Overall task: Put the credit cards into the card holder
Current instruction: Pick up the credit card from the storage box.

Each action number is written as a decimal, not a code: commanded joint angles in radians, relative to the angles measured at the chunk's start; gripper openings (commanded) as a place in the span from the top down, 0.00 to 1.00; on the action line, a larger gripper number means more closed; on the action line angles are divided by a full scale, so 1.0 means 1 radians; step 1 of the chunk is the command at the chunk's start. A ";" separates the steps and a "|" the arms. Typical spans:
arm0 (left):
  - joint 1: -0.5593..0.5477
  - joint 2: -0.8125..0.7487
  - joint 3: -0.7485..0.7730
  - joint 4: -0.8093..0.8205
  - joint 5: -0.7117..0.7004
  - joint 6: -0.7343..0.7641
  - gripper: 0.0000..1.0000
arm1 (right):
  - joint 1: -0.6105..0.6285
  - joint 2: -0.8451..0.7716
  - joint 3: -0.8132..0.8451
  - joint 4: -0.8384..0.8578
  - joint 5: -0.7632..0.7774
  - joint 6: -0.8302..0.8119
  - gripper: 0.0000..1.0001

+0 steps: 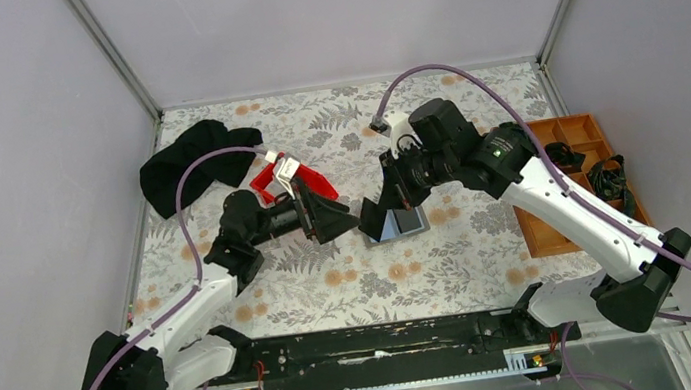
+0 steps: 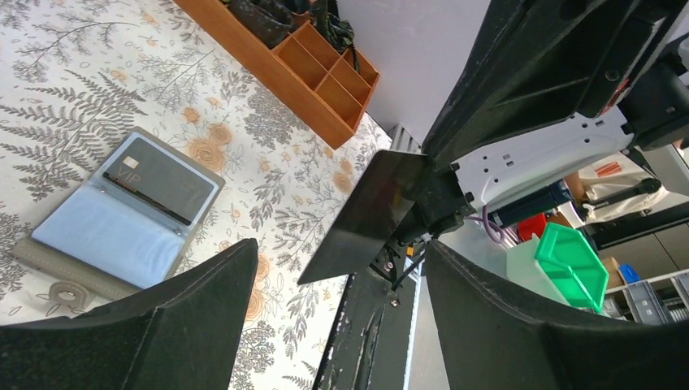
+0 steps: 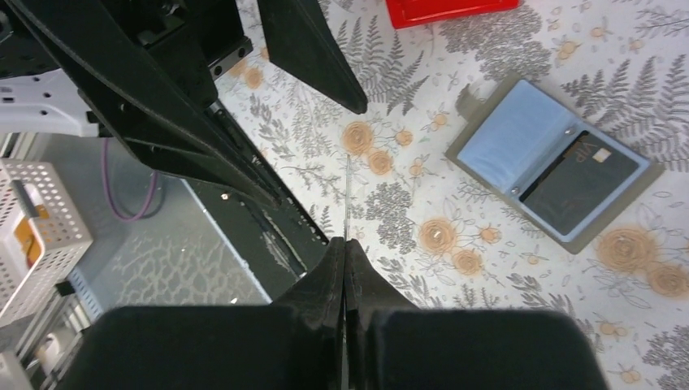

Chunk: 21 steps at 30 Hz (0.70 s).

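Card holder (image 1: 396, 225) lies open mid-desk, VIP card (image 3: 578, 183) in one pocket. Right hand (image 1: 377, 217) is clamped on a dark card (image 2: 366, 213), held clear of the desk. Left hand (image 1: 323, 220) has its fingers apart just beside it (handover, I'd guess). Risk: card twists or drops if right lets go before left clamps.

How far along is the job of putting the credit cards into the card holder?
Done: one dark VIP card sits in the open card holder. In hand: the right end effector is shut on a second dark card, held in the air near the open left end effector. Left: that card must go into the holder; no other loose cards show.
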 commanded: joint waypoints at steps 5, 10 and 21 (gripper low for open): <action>0.007 0.008 -0.007 0.144 0.086 -0.017 0.19 | -0.029 0.005 -0.023 0.011 -0.181 0.025 1.00; 0.007 0.051 0.006 0.180 0.139 -0.037 0.23 | -0.066 0.021 -0.030 0.035 -0.263 0.035 1.00; 0.007 0.128 -0.016 0.331 0.210 -0.127 0.34 | -0.121 0.081 -0.022 0.068 -0.362 0.043 1.00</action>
